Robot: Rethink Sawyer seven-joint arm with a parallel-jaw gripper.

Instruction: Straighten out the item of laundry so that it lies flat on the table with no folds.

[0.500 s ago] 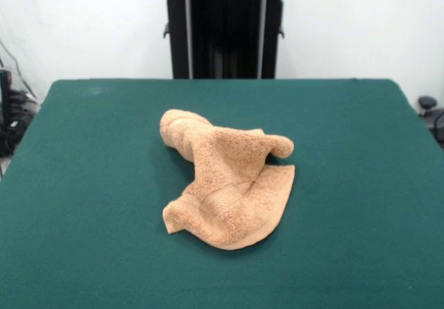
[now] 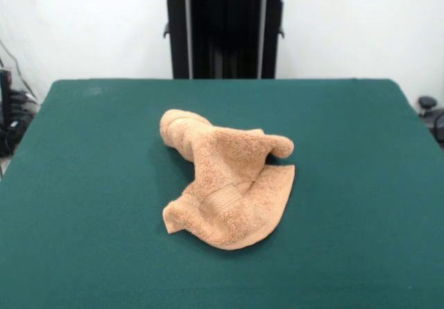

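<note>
The orange-tan terry towel (image 2: 225, 177) lies crumpled near the middle of the dark green table (image 2: 83, 184). It is bunched into raised folds, with a rolled end at the upper left and a pointed fold at the right. Its flat woven band shows near the front left. A flatter part spreads toward the front right. The gripper is not in view; no arm reaches into the picture.
The robot's black pedestal (image 2: 225, 28) stands at the table's far side, top centre. Cables and dark equipment (image 2: 10, 114) sit off the table's left edge. A dark object (image 2: 430, 111) sits off the right edge.
</note>
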